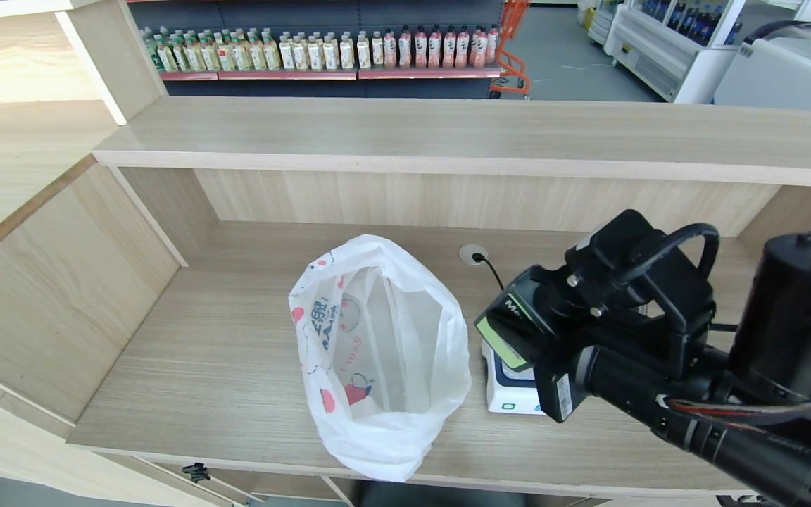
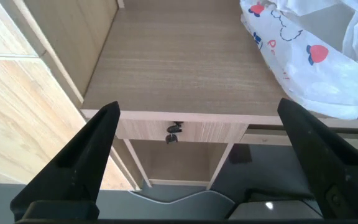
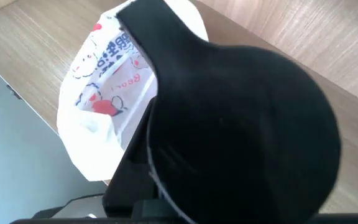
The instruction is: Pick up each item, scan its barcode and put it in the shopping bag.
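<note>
You have a pale wood-grain counter [image 1: 236, 366] in front of you, set down in a recess with a raised ledge [image 1: 448, 134] along its back and a side panel on the left. In the counter's back a round cable port [image 1: 474, 253] lets out a black lead that runs toward the scanner [image 1: 507, 394]. Beyond the ledge the shop floor shows a shelf of bottles [image 1: 321, 51], an orange rack [image 1: 512, 42] beside it, and chest freezers [image 1: 666, 49] at the far right.

The shopping bag [image 1: 314, 331] stands near the middle of the counter, close to the front edge. It is white plastic with red and blue print, and its mouth is wide open. The white scanner sits just to the right of it, partly covered by your right arm.

Your right arm comes in from the right, with the right gripper [image 1: 546, 345] above the scanner and near the bag. At its end you see a black item with a green face [image 1: 507, 327]. This gripper is partly open and grips the item. In the right wrist view a black bulk [image 3: 241, 124] sits close to the lens, with the bag [image 3: 104, 93] behind it.

Your left gripper [image 2: 199, 109] is held well above the counter's height, in front of its front edge and away from the small drawer lock [image 2: 174, 132]. Its fingers [image 2: 98, 143] are spread wide and hold nothing, and the bag [image 2: 328, 68] is off to one side.
</note>
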Robot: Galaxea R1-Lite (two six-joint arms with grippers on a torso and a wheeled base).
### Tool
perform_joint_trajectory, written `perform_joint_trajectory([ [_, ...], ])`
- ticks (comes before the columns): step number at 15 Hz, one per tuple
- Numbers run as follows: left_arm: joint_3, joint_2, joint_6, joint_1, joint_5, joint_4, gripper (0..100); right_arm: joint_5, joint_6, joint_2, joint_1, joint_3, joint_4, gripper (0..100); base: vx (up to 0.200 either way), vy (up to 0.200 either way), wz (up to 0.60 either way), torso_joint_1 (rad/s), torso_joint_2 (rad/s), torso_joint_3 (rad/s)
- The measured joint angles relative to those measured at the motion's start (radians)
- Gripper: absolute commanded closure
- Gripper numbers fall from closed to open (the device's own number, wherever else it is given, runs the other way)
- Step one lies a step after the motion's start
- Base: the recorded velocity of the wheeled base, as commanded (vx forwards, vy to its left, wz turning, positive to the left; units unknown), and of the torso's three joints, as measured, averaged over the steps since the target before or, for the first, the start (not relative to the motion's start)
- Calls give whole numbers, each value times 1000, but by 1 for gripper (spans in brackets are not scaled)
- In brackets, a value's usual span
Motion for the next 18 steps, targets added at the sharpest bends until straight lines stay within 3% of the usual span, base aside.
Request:
perform_joint_trajectory([
  [6, 0, 0, -2, 0, 0, 0, 0, -127, -52, 253, 4, 12, -304, 100, 0, 0, 0, 0, 0, 0],
  [11, 0, 0, -3, 0, 0, 0, 0, -134, -54, 372, 34, 17, -350, 100, 0, 0, 0, 0, 0, 0],
  [15, 0, 0, -3, 0, 0, 0, 0, -123, -45, 455, 36, 17, -504, 100, 0, 0, 0, 0, 0, 0],
  [18, 0, 0, -3, 0, 0, 0, 0, -121, -28, 510, 38, 37, -534, 100, 0, 0, 0, 0, 0, 0],
])
